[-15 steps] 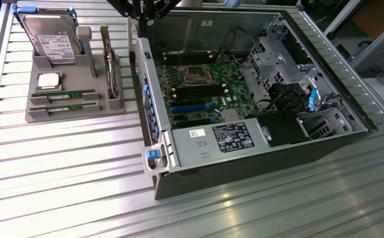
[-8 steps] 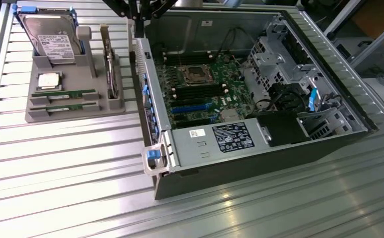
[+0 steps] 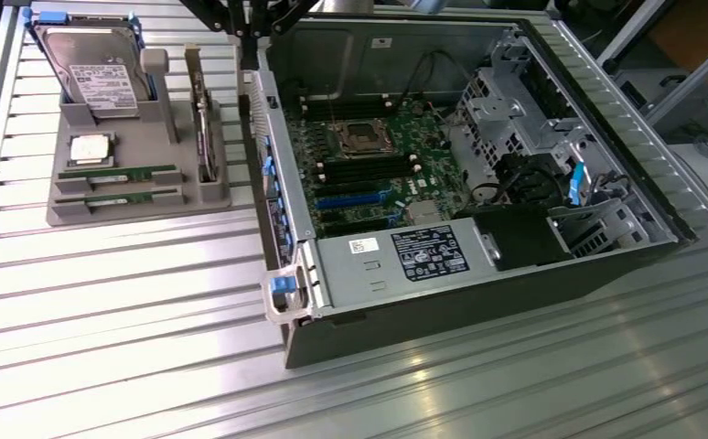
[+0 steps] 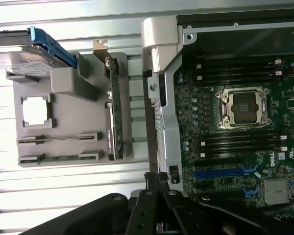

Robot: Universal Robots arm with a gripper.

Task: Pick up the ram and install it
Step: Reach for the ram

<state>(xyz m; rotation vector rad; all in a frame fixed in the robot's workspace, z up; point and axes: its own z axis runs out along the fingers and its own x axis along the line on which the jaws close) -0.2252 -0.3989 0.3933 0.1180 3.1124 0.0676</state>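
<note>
The black gripper (image 3: 252, 35) hangs at twelve o'clock in the exterior view. It is just over the silver side wall (image 3: 260, 137) of the big, open grey computer box (image 3: 452, 302). Its jaws are pressed shut and they hold nothing. In the wrist view the black fingertips (image 4: 151, 182) meet right above that wall.

The ram is not in the jaws. A flat grey plastic tray (image 3: 134, 212) sits on the ribbed metal table (image 3: 110, 302), at nine o'clock from the box. The first ram stick (image 3: 119, 172) and the second ram stick (image 3: 119, 194) are both long, thin and green. They lie side by side in their own slots at the near end of the tray. From the gripper they are at about seven o'clock, well apart from it.

At twelve o'clock from the sticks lies a square silver chip (image 3: 91, 148). Past it leans a silver hard drive (image 3: 95, 69) with a white label. At three o'clock from the sticks a tall green card (image 3: 204, 137) stands on its edge.

Inside the box lies a green board (image 3: 367, 197) with long black slots (image 3: 360, 171).
</note>
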